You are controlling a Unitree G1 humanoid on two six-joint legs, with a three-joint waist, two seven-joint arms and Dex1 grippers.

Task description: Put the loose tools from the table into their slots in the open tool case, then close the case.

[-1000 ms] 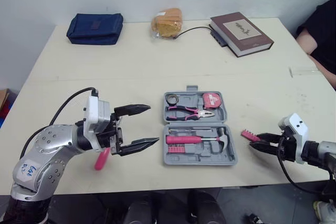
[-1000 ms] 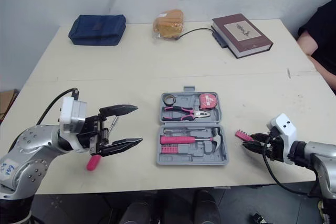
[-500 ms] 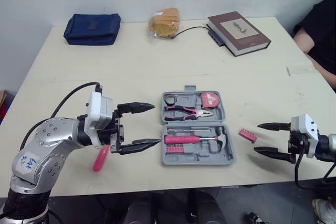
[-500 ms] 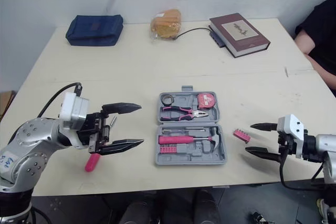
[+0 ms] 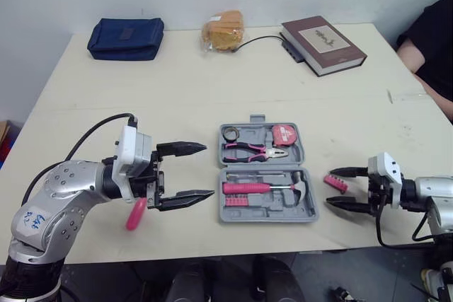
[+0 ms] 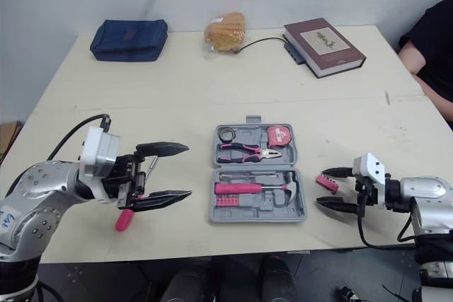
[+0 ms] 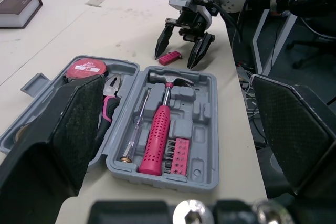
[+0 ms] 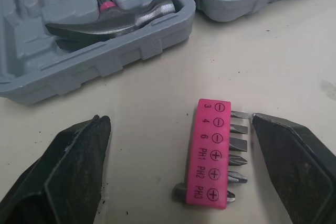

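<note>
The open grey tool case [image 5: 265, 206] lies at mid-table and holds a pink-handled hammer [image 5: 248, 188], pliers [image 5: 255, 151], a tape measure [image 5: 285, 134] and a pink bit strip. A loose pink bit holder [image 5: 335, 182] lies on the table right of the case. My right gripper [image 5: 330, 187] is open, one finger on each side of that holder [image 8: 214, 153], not touching it. To the left of the case hovers my left gripper [image 5: 207, 170], open and holding nothing. A pink-handled screwdriver [image 5: 136, 213] lies on the table beneath it.
At the table's far side are a blue pouch [image 5: 127, 37], a bagged bun [image 5: 224, 30] and a brown book [image 5: 323, 44] with a cable. A person [image 5: 433, 40] sits at the far right. The table's front edge runs close to both grippers.
My right gripper let go of the pink bit holder, which now lies on the table. It drew back to the right, then came in again, open around the holder. The left gripper barely moved.
</note>
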